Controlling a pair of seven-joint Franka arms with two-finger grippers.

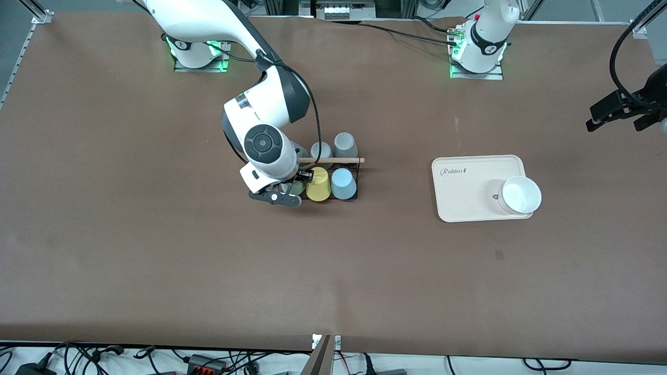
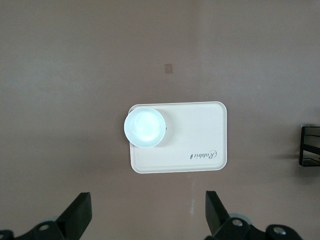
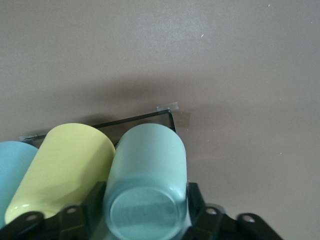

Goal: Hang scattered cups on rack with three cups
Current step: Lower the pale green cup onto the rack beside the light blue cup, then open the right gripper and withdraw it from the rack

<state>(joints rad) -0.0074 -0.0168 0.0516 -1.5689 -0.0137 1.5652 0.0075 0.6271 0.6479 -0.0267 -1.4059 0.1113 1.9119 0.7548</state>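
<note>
The mint green cup point(image 3: 145, 170) lies tilted on the black wire rack point(image 3: 135, 119) beside the yellow cup point(image 3: 65, 165). My right gripper point(image 3: 145, 200) is opening around it, with a finger point(image 3: 95, 197) at each side. In the front view this gripper point(image 1: 292, 190) is at the rack's point(image 1: 333, 160) end toward the right arm, and the mint cup point(image 1: 296, 186) is mostly hidden under it. The light blue cup point(image 1: 343, 183) hangs on the rack next to the yellow cup point(image 1: 318, 184). My left gripper point(image 2: 148, 210) waits open and empty, high over the table near the left arm's end point(image 1: 591, 119).
Three grey cups point(image 1: 345, 144) point(image 1: 320, 151) hang on the rack's side farther from the front camera. A cream tray point(image 1: 469, 203) toward the left arm's end carries a white bowl point(image 1: 521, 194). The left wrist view shows the same tray point(image 2: 200, 130) and bowl point(image 2: 145, 127).
</note>
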